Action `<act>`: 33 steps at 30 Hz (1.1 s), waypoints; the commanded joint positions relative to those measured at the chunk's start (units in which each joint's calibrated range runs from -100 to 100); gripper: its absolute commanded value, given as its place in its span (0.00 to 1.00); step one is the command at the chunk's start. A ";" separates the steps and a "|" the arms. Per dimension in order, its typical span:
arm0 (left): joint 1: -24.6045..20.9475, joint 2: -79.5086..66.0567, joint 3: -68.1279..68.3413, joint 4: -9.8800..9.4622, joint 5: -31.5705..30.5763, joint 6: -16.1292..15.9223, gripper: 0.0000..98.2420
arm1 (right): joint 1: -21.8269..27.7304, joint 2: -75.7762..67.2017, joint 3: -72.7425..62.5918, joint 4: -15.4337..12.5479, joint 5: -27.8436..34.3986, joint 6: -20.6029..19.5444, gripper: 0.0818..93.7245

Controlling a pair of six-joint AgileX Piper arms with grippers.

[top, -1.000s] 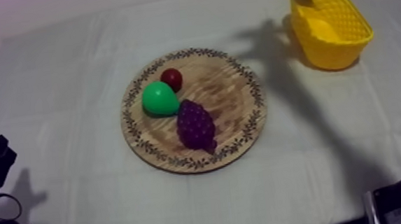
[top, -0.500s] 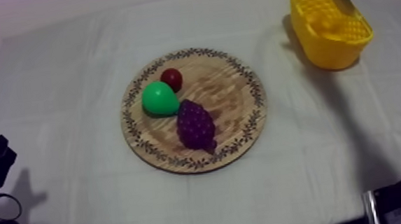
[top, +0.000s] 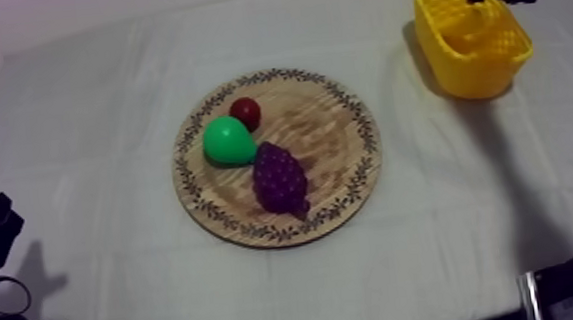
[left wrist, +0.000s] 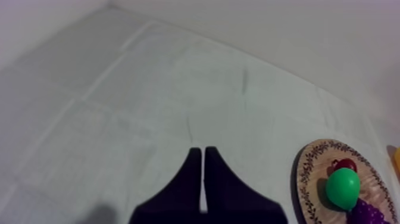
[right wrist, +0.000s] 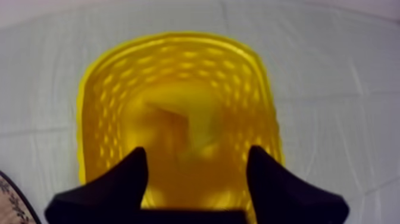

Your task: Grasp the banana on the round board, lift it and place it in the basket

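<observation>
- The right gripper (right wrist: 197,154) hangs directly above the basket (right wrist: 89,107), its fingers spread wide with nothing between them.
- A blurred yellow-orange shape, likely the banana (right wrist: 175,128), lies on the basket floor, below and just ahead of the fingers, apart from them.
- The board (top: 340,157), well away from that gripper, carries a pear (top: 227,142), grapes (top: 279,178) and a small red fruit (top: 245,112).
- The drop looks done; what seems left is drawing the arm away.
- The left gripper (left wrist: 203,152) has its fingers pressed together, holding nothing, well apart from the board.

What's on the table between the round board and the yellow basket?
Nothing. In the top view, just bare cloth lies between the wooden board and the yellow basket.
</observation>
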 commanded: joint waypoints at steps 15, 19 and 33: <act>0.02 -0.05 -0.01 0.03 0.00 0.00 0.00 | -2.13 -45.79 40.84 0.96 -23.00 -7.46 0.10; 0.02 -0.05 -0.01 0.03 0.00 0.00 0.00 | -2.67 -58.09 50.51 -6.70 -24.79 -0.32 0.09; 0.02 -0.05 -0.01 0.03 0.00 0.02 0.00 | -3.25 -88.18 75.20 -28.11 -22.85 24.35 0.08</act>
